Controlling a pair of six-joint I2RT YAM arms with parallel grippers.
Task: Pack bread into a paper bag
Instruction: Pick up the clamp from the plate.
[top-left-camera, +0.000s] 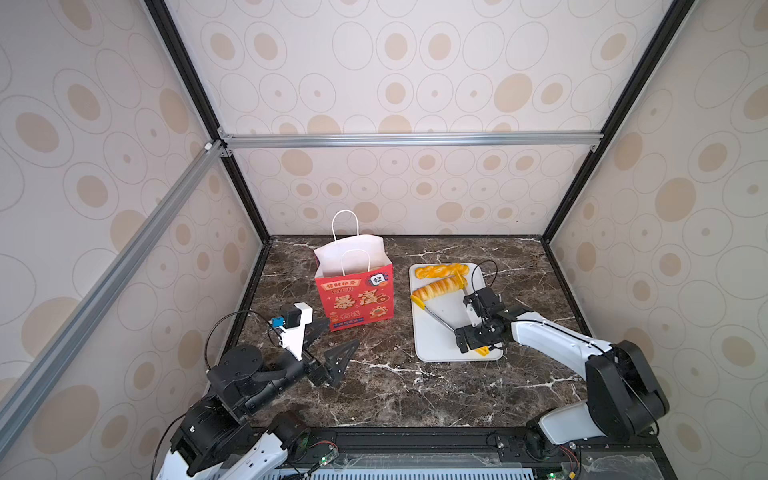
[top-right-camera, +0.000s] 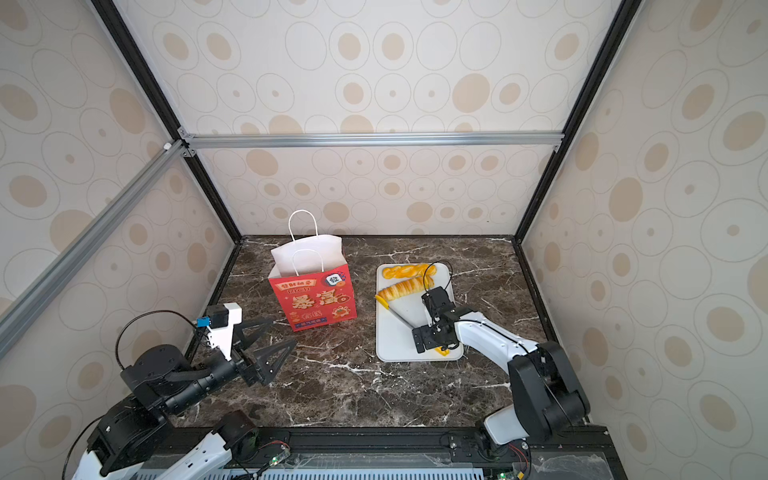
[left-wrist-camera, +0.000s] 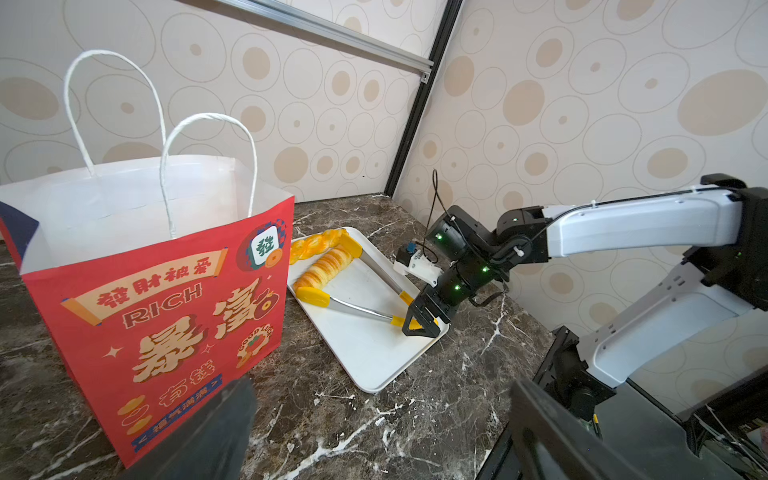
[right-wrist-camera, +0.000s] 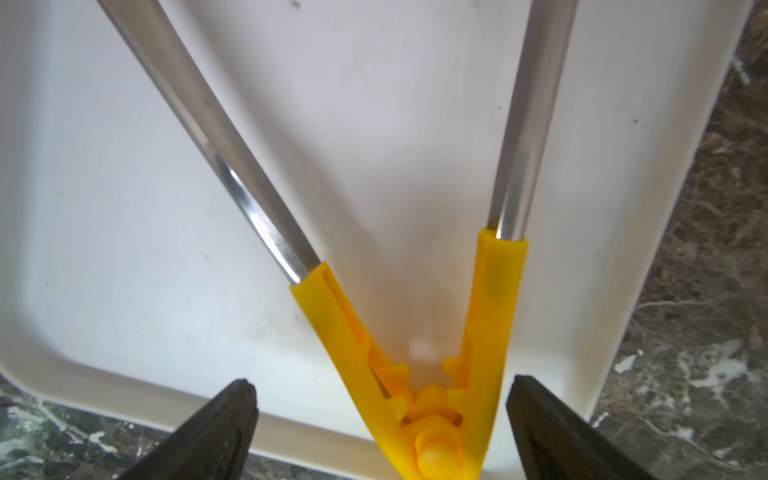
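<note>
At the left edge of the marble tabletop (top-left-camera: 395, 386), we see the left gripper (top-left-camera: 344, 331) high over the surface, its jaws spread wide with nothing between them, pointed toward the paper bag (top-left-camera: 357, 299). Just to its right, the paper bag stands upright and open-mouthed, both cord handles raised; we cannot see down to its floor from any view. Right of the bag, and apart from it, lies the white tray (top-left-camera: 432, 356). Two pieces of bread sit at the tray's far end: the twisted stick (top-left-camera: 440, 271) along the far rim and the ridged stick (top-left-camera: 441, 287) just beside it. The tongs (top-left-camera: 437, 319) lie open on the tray, one yellow tip at each end of the ridged stick. Over the tongs' yellow hinge, at the tray's near right corner, we find the right gripper (right-wrist-camera: 382, 384) with its jaws wide, one finger on each side of the hinge, gripping nothing.
</note>
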